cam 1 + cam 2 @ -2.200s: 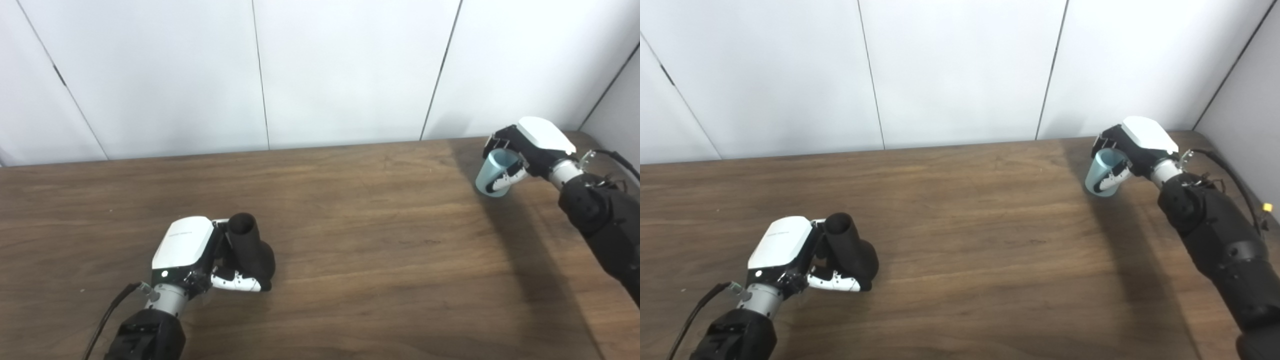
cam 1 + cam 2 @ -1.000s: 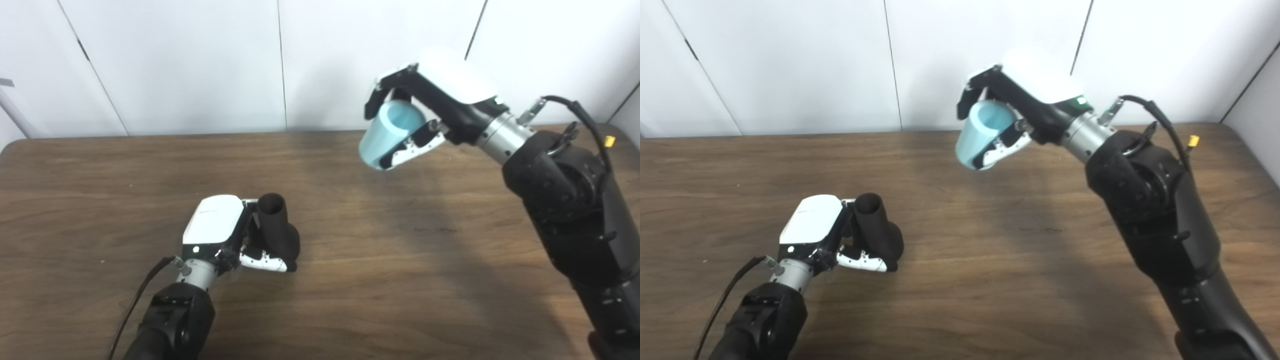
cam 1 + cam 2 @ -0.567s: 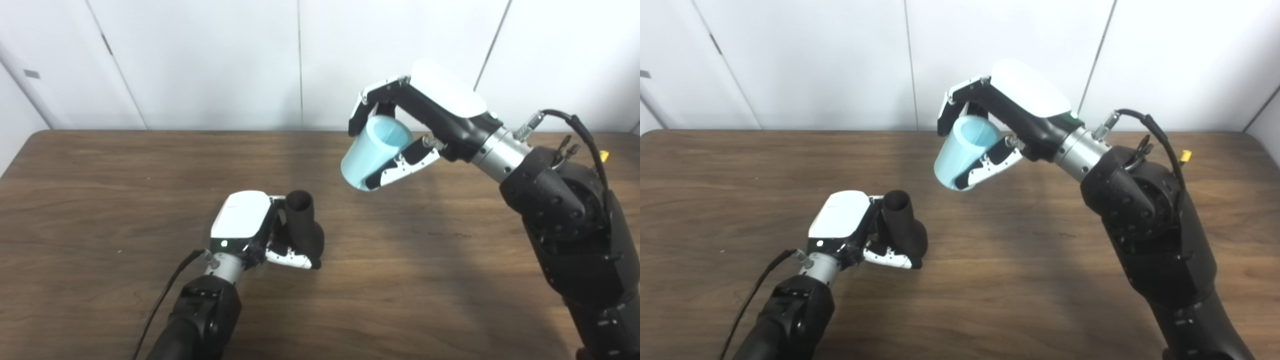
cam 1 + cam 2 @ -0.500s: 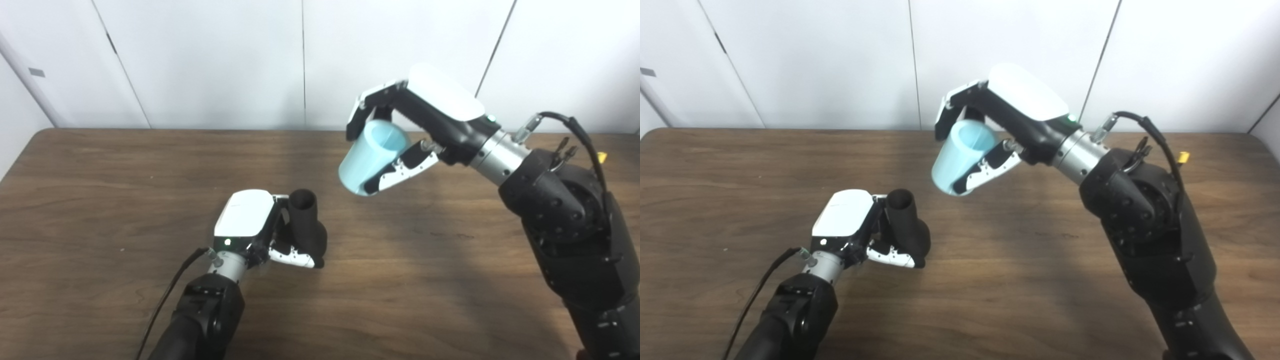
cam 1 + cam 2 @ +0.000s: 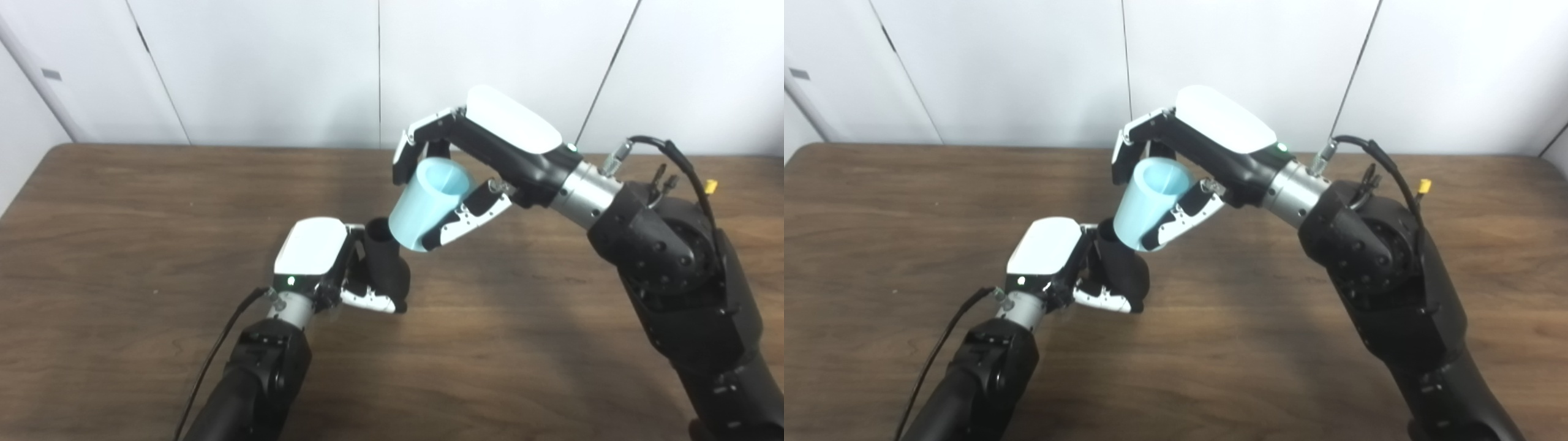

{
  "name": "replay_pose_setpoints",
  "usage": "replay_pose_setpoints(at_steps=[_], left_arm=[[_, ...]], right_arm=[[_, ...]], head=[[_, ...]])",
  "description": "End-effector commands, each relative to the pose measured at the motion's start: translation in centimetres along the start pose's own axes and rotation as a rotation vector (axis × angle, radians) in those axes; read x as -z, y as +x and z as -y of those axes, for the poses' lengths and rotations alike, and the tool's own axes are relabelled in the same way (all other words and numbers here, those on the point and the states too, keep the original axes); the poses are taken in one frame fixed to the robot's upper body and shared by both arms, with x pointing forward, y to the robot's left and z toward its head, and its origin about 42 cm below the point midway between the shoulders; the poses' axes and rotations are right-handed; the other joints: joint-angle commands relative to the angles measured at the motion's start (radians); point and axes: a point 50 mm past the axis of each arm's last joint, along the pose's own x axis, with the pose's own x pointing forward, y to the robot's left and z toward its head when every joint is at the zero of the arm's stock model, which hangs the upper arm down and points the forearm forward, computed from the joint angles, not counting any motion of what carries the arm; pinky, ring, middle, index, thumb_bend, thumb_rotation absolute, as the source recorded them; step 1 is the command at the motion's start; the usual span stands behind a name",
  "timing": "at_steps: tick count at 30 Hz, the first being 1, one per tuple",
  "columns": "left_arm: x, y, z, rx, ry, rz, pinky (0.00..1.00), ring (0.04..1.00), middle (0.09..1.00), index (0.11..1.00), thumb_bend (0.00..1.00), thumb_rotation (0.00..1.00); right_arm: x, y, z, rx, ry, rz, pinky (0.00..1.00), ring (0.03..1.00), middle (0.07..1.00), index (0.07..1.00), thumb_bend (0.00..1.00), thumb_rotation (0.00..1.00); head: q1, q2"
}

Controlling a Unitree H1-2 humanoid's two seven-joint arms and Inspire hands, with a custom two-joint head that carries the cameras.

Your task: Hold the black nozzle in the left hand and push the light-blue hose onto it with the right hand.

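Observation:
The black nozzle [image 5: 386, 266] stands on the wooden table [image 5: 122, 202], its open neck pointing up, and my left hand [image 5: 324, 263] is shut on its side. A short light-blue hose piece [image 5: 429, 202], tapered like a cup, is tilted in the air with my right hand [image 5: 484, 159] shut on it. Its lower end sits right above and beside the nozzle's neck, partly covering the neck's rim; I cannot tell whether the two touch. The same nozzle [image 5: 1121, 269] and hose [image 5: 1149, 202] show in the right eye view.
A white panelled wall [image 5: 275, 67] runs along the table's far edge. The table's left corner [image 5: 58, 150] is in sight. A cable with a yellow plug [image 5: 710, 184] hangs beside my right forearm.
My right hand has carried the hose from the far right of the table, up and leftward, then down to the nozzle's neck. The left hand kept its hold. The camera has shifted too.

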Motion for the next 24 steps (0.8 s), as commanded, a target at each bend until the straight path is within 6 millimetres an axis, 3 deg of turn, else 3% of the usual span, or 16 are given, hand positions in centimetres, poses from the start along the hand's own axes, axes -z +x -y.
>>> replay_pose_setpoints(at_steps=[1,9,13,24], left_arm=[[-0.6,0.6,-0.3,-0.018,0.023,0.015,0.34,0.449,0.41,0.498,0.52,0.0],[-1.5,0.2,-0.1,-0.005,0.008,0.024,0.4,0.502,0.467,0.49,0.53,0.0],[-2.1,-0.1,0.0,-0.004,0.026,0.039,0.34,0.458,0.421,0.495,0.52,0.0],[-2.5,-0.3,0.2,0.013,0.038,0.056,0.34,0.456,0.42,0.497,0.52,0.0]], right_arm=[[-0.6,0.8,0.9,0.044,-0.035,0.052,0.32,0.364,0.498,0.513,0.51,0.0],[-0.5,1.8,-0.1,0.054,-0.041,0.075,0.29,0.354,0.492,0.53,0.51,0.0],[-0.3,1.8,0.0,0.054,-0.049,0.073,0.29,0.353,0.491,0.531,0.51,0.0],[0.1,1.1,0.8,0.051,-0.085,0.042,0.3,0.363,0.504,0.517,0.51,0.0]], head=[[0.001,0.001],[0.003,0.004],[0.003,0.006],[0.001,0.012]])
